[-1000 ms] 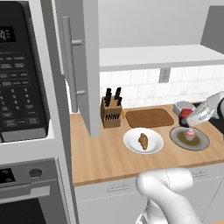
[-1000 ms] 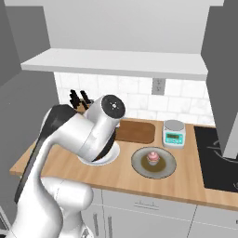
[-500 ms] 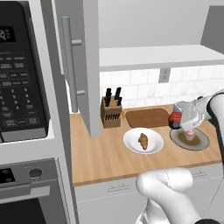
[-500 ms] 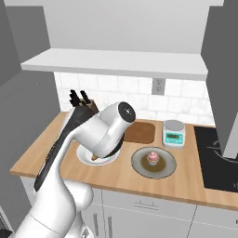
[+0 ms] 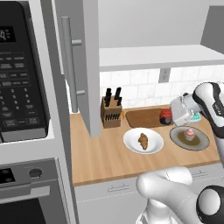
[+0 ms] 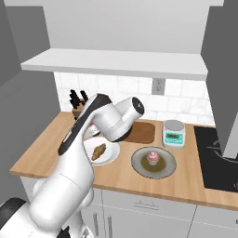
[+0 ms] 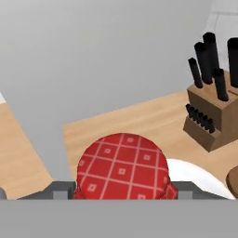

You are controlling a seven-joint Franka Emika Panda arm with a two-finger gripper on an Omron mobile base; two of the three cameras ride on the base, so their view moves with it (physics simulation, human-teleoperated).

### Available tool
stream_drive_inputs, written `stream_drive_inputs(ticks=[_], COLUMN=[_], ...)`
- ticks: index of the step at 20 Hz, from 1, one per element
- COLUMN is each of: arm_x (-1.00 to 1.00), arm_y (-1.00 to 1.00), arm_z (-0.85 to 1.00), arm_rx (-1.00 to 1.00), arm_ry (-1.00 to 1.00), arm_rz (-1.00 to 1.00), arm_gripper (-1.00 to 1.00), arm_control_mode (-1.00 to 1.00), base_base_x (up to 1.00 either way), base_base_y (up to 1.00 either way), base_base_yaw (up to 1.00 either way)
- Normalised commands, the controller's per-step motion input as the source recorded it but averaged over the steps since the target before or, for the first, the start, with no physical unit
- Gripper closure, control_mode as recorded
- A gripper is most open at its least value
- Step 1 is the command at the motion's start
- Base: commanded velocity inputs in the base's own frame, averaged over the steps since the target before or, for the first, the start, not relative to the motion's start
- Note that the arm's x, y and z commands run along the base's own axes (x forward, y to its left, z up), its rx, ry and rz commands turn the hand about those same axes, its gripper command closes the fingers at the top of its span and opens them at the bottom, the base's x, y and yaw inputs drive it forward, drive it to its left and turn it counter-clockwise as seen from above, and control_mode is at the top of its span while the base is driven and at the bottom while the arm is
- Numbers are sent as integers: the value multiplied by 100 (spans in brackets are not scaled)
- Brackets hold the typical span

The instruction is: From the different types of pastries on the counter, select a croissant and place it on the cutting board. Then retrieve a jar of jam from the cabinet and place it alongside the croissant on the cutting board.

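Note:
My gripper (image 5: 169, 117) is shut on the jar of jam (image 5: 165, 116), a squat jar with dark contents. It hangs over the right end of the dark brown cutting board (image 5: 142, 117); whether it touches the board I cannot tell. The hand view looks down on the jar's red checked lid (image 7: 122, 167). The croissant (image 5: 143, 141) lies on a round white plate (image 5: 131, 144) in front of the board, also seen as croissant (image 6: 98, 151). A pink-frosted cupcake (image 5: 189, 133) sits on a grey plate (image 5: 199, 143) to the right. The pale grey cabinet door (image 5: 83, 65) stands open.
A knife block (image 5: 111, 111) stands left of the board on the tan counter (image 5: 105, 157). A small kitchen scale (image 6: 174, 134) sits behind the grey plate (image 6: 139, 167), and a black cooktop (image 6: 218, 153) lies at the right. The black microwave (image 5: 22, 74) is at the left.
The gripper has carried the jar leftward and slightly down, from above the grey plate's far edge to over the right end of the cutting board. The pastries have not moved.

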Motion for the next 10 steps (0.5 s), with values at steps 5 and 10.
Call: stream_drive_inputs(ticks=[5,10], arm_x=[26,58], arm_y=[-7,-8], arm_z=[-10,-46], arm_rx=[-1,0], arm_ry=[0,-11], arm_rz=[1,11], arm_gripper=[100,100], arm_control_mode=[-100,-100], base_base_x=[0,0], base_base_y=[0,0], base_base_yaw=[0,0])
